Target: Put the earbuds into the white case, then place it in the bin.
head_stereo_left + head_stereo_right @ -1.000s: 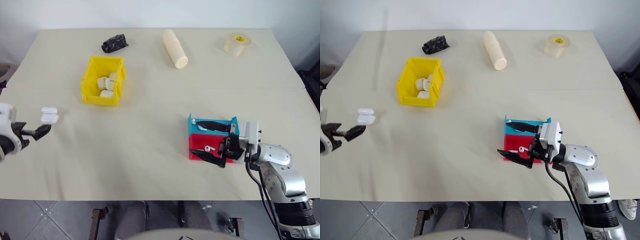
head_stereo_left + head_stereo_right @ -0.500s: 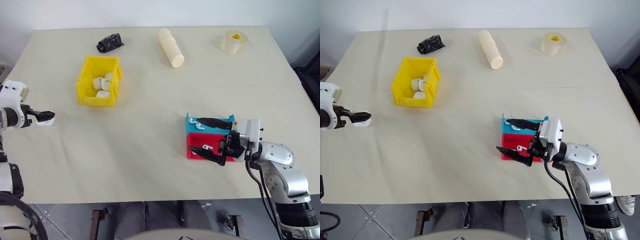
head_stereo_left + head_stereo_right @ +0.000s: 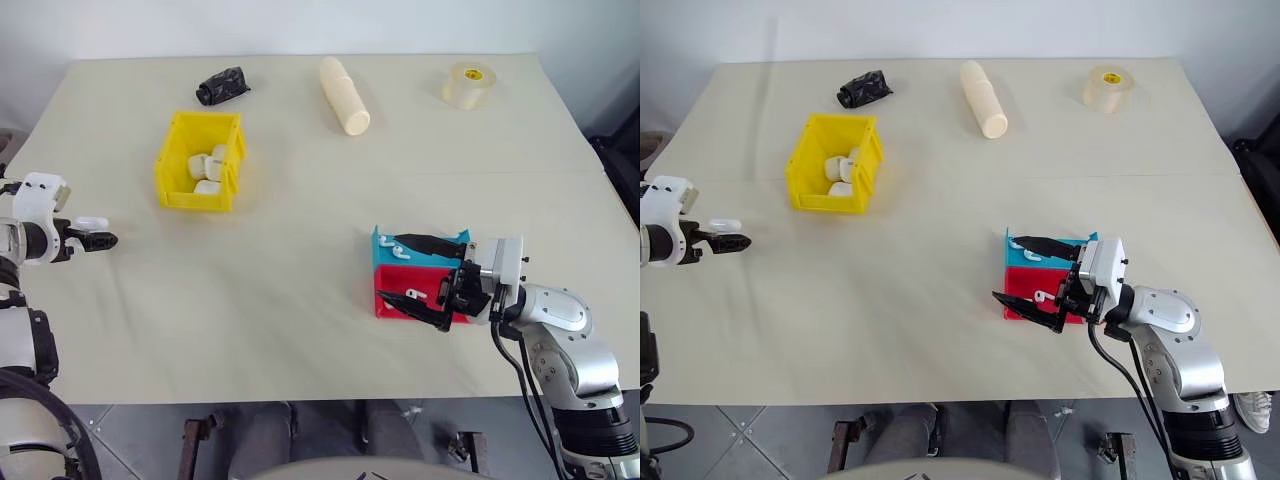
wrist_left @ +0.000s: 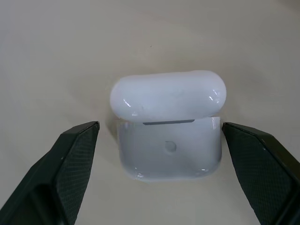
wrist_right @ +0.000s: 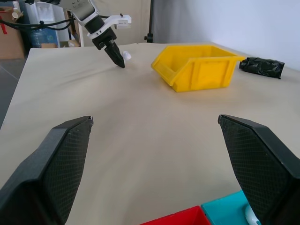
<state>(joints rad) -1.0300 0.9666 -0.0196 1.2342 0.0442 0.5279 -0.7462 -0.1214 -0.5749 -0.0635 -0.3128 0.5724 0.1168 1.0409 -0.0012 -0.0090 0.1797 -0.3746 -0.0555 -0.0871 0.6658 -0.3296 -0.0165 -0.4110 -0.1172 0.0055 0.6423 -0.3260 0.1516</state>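
Counter: cream top [image 3: 300,260] spanning the head views, with a pale wall behind its far edge.
White case: sits on the counter at the left edge [image 4: 168,126], lid wide open, but the inside is hidden; in the head views it is a small white sliver [image 3: 92,222] partly covered by the left pincer.
Left pincer: fingers spread wide [image 4: 159,176], one on each side of the white case with a gap on both sides, nothing clamped.
Right pincer: fingers apart and empty [image 3: 418,275], hovering over the red tray [image 3: 400,300] and blue tray [image 3: 390,255] and covering much of both.
Earbuds: one white piece shows in the red tray [image 3: 414,295] and two in the blue tray [image 3: 390,241]; too small to make out their stems clearly.
Bin: yellow [image 3: 180,180], well apart from the white case, holding several white lumps [image 3: 208,170] whose shape cannot be told.
Far edge: black bundle [image 3: 223,85], cream cylinder [image 3: 344,95], tape roll [image 3: 468,84].
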